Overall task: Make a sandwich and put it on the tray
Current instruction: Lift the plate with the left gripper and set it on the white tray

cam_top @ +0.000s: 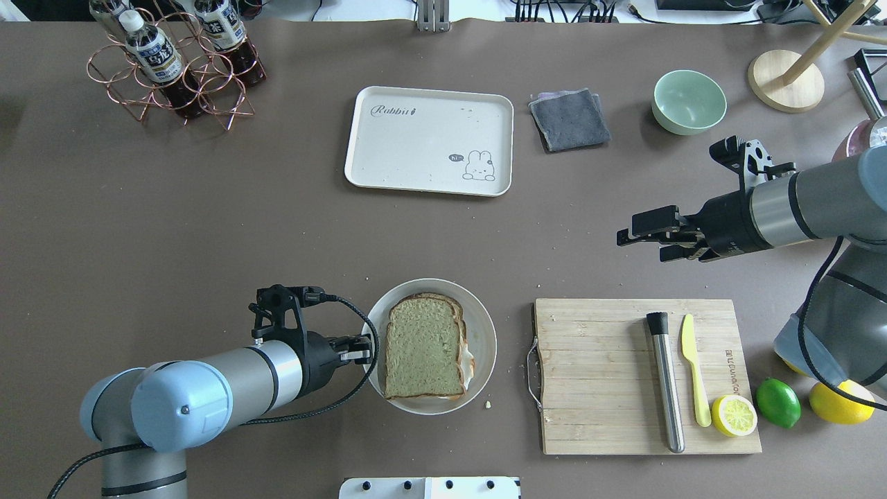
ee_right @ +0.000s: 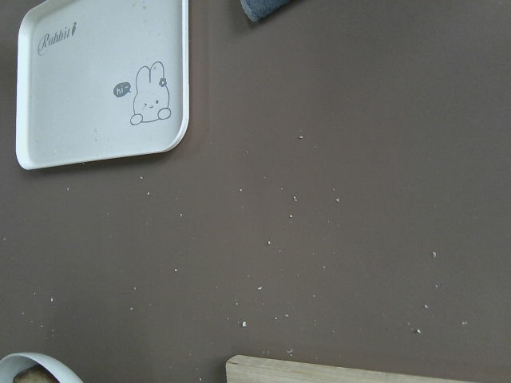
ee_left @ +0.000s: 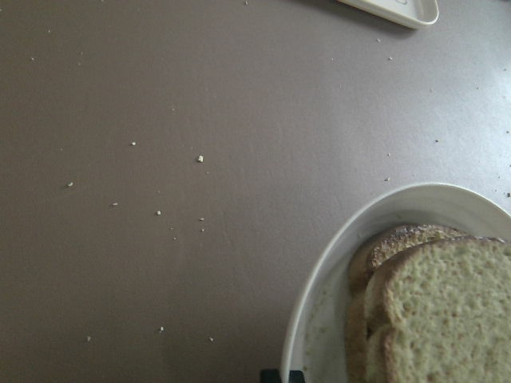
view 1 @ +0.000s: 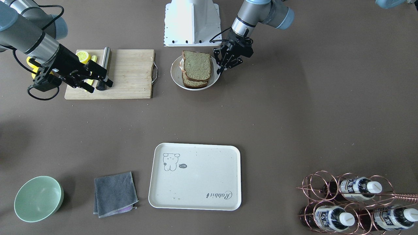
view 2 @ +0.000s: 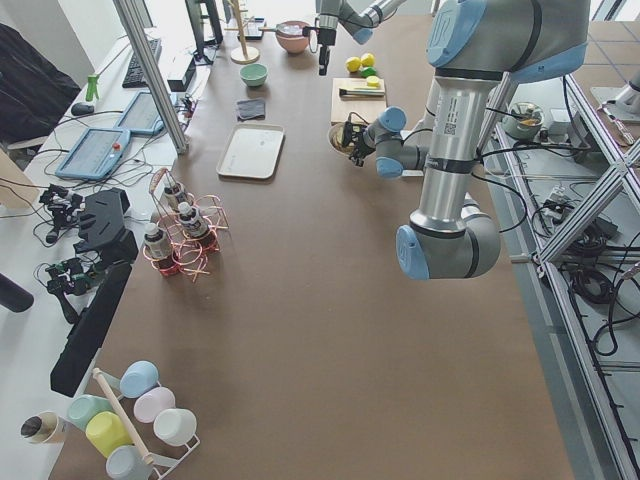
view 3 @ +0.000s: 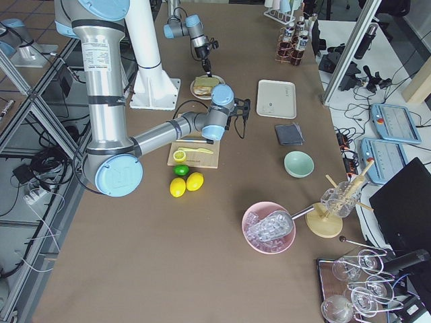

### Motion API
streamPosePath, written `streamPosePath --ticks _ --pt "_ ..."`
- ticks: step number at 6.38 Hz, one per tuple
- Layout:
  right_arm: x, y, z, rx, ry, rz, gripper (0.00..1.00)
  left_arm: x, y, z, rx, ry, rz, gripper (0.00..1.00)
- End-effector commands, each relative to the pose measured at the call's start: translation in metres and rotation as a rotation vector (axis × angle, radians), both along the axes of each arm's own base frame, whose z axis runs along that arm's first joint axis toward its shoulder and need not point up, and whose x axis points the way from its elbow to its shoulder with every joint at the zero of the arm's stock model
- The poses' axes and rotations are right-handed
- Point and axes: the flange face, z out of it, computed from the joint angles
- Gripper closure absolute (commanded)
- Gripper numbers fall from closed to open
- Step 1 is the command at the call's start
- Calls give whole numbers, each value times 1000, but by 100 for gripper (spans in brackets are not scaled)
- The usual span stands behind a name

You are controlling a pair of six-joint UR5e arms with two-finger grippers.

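The sandwich (cam_top: 424, 353), two greenish-tan slices with a white egg edge between them, lies on a round white plate (cam_top: 481, 333) near the robot's side; it also shows in the front view (view 1: 196, 67) and the left wrist view (ee_left: 447, 311). My left gripper (cam_top: 357, 350) is at the plate's left rim, its tips together on the rim (ee_left: 281, 375). The cream tray (cam_top: 416, 152) lies bare across the table, apart from the plate. My right gripper (cam_top: 641, 242) is open and empty, hovering above the table beyond the cutting board.
A wooden cutting board (cam_top: 603, 374) right of the plate carries a metal muddler (cam_top: 665, 381), a yellow knife (cam_top: 693, 374) and a lemon half (cam_top: 734, 414). A grey cloth (cam_top: 569, 119) and a green bowl (cam_top: 689, 102) lie right of the tray; a bottle rack (cam_top: 173, 62) stands left.
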Motion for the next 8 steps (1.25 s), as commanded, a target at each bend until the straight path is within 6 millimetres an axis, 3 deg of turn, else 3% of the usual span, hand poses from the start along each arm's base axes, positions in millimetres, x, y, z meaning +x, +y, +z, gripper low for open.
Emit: streamPosePath --ticks 1,3,5,7,8 --pt "7 6 6 16 -18 -1 1 -16 -40 -13 -178 84 -87 100" --pt "9 8 12 10 -11 2 1 5 -95 -48 -435 167 -252 100" --pt "9 9 14 7 -7 2 1 -3 -150 -51 -458 128 -352 100" --pt "8 8 18 4 -2 7 1 35 -226 -70 -472 79 -434 100" --pt "8 8 17 6 -2 9 1 64 -257 -78 -481 43 -458 100"
